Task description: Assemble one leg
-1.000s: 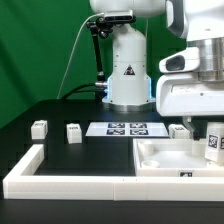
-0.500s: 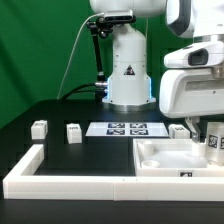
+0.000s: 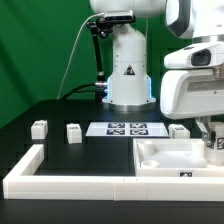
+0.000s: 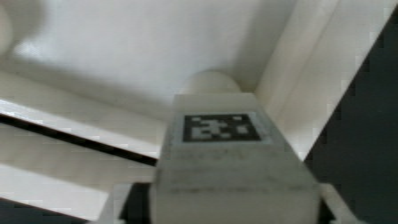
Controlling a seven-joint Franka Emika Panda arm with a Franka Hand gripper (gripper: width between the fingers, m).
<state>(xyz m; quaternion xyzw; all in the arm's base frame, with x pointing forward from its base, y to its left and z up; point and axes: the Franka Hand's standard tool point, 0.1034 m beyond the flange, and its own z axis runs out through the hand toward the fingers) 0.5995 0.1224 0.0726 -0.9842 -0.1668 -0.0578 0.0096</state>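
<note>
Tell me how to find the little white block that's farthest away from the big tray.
Find the marker board lying in front of the robot's white base. Toward the exterior view's left of it, two small tagged blocks sit on the black table. Yours is the outer leg, farther from the board than its twin.

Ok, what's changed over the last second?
The gripper, closing on the leg, drifted slightly toward the exterior view's right above the tray, and the wrist turned clearly. Nothing was let go or newly grasped. The three loose legs, the marker board and the border wall stayed put.
</note>
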